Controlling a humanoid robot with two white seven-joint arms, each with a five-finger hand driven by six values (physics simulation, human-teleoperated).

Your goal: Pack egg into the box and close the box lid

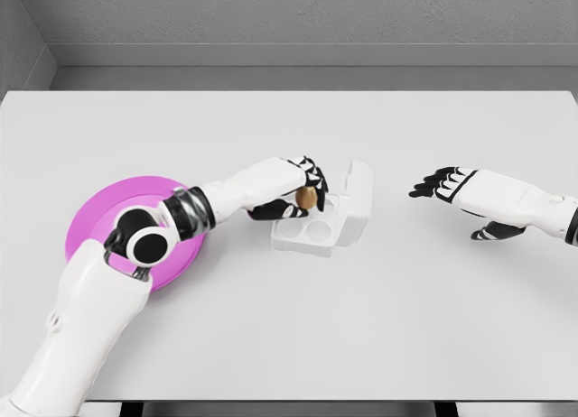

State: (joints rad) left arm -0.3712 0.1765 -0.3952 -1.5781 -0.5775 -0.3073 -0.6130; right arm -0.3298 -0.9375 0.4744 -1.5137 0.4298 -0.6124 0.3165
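Note:
A small white egg box [312,230] sits near the table's middle, its lid [358,200] standing open on the right side. My left hand [302,193] hovers over the box's upper left cells, fingers curled around a brown egg [307,198] held just above the tray. My right hand [442,184] floats to the right of the box, apart from it, with its fingers spread and nothing in them.
A round magenta plate [95,223] lies at the left, partly hidden under my left forearm and elbow. The white table [289,345] stretches wide on all sides, its front edge near the bottom of the view.

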